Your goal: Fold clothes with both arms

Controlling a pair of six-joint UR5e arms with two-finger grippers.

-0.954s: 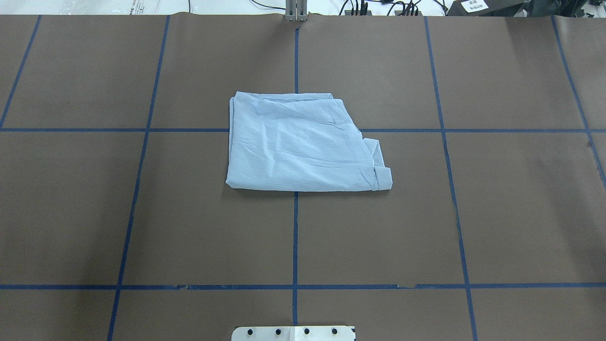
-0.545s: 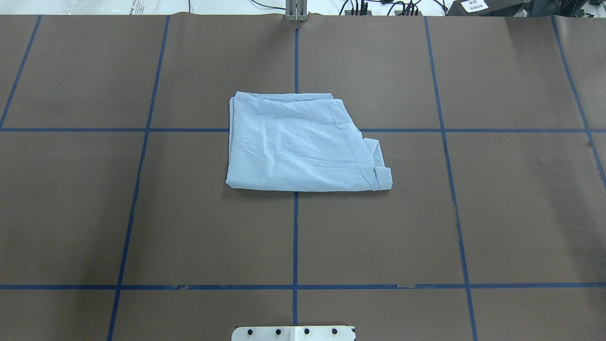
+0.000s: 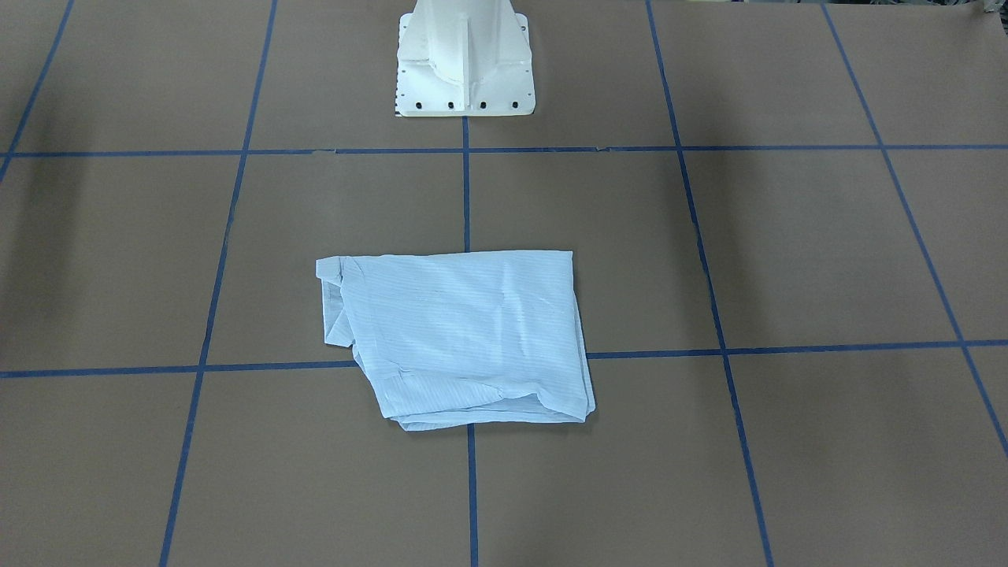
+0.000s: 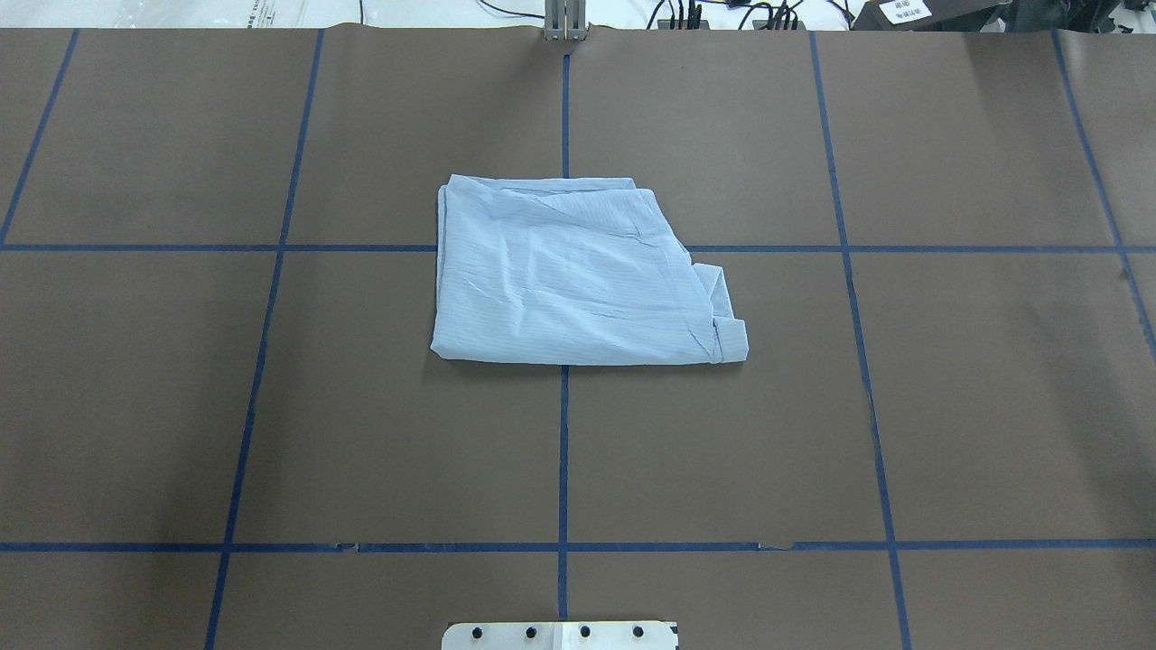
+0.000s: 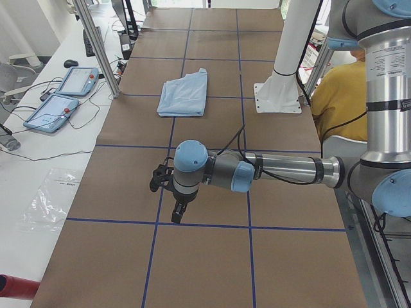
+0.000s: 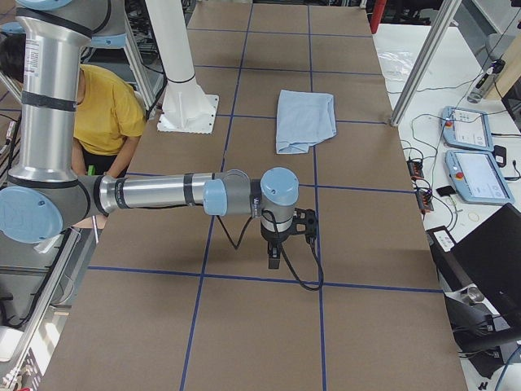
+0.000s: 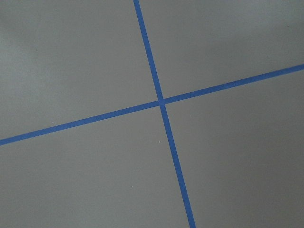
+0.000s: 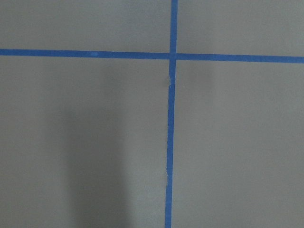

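Shirt (image 4: 569,280) lies flat near the middle of the tabletop (image 4: 361,451), folded to a rough rectangle over a crossing of the blue tape lines (image 4: 563,433). A loose flap (image 4: 730,336) sticks out at the near corner on the robot's right. The fold looks close to done, maybe fully done.

Left hand (image 5: 175,215) and right hand (image 6: 273,261) hang high over bare tabletop at opposite ends, well apart from the shirt. They show only in the side views, so cannot tell how far open either one is. Neither touches the shirt. Both wrist views show only tape and tabletop.

Likely handling: thin, light, soft cloth with no stiffness. It should sag and crease when lifted, and the stacked layers may slide apart. Best hold is probably a pinch through all layers at two corners of one edge, one hand each, lifted together. The flap wants tucking first, gripped at its edge.
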